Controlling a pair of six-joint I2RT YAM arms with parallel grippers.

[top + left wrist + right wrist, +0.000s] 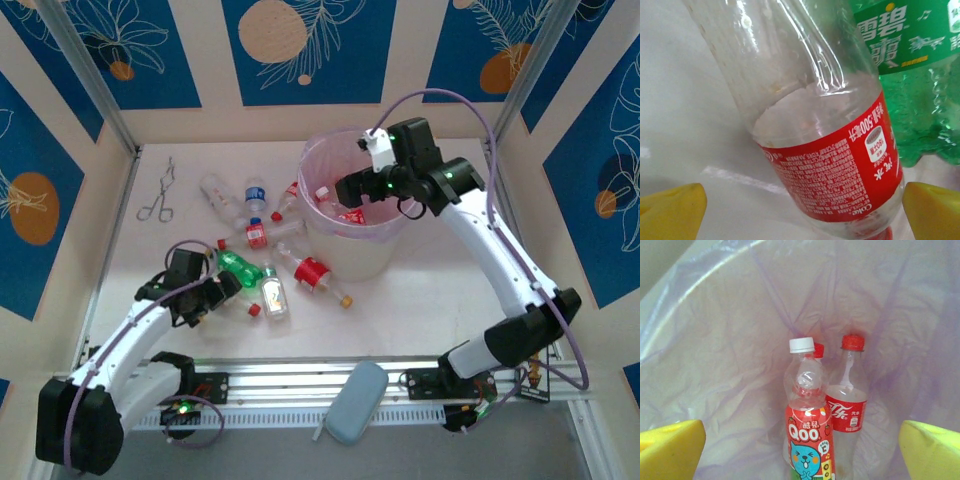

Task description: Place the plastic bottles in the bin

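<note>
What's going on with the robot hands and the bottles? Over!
Left hand open, either side of a red-label bottle, not gripping. Right hand open over the bin, bottles inside. Green bottle crowds the left pick.

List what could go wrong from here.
1. The left end effector straddles the clear red-labelled bottle, with the green bottle right beside it; closing could nudge or pinch the green one too.
2. That smooth round bottle might slip out as it closes.
3. The right end effector, open at the bin, could catch its rim when pulling back.
</note>
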